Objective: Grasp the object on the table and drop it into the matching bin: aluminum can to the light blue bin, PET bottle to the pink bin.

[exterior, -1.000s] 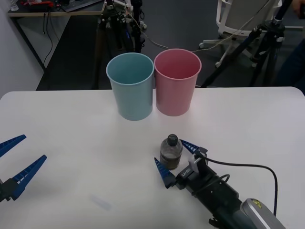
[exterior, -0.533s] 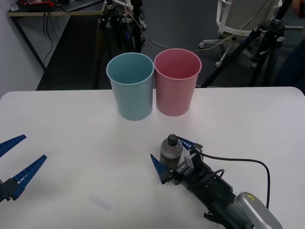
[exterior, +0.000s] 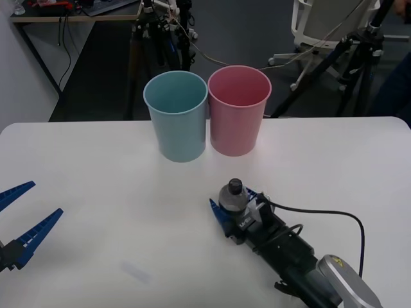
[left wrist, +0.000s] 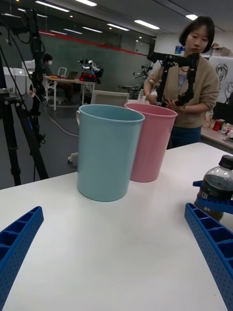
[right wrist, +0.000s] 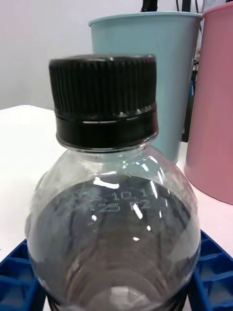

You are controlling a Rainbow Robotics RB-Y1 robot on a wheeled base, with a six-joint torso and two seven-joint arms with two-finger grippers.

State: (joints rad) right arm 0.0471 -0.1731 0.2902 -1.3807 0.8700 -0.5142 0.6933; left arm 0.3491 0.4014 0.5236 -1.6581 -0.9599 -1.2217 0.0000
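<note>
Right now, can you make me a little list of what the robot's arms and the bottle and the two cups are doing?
bottle: PET bottle standing upright on the table, dark cap on
right end effector: right gripper with a blue finger on each side of the bottle
left end effector: left gripper open, at the table's left edge, holding nothing
cups: light blue bin and pink bin side by side at the far edge of the table
right cup for the bottle: the pink one
</note>
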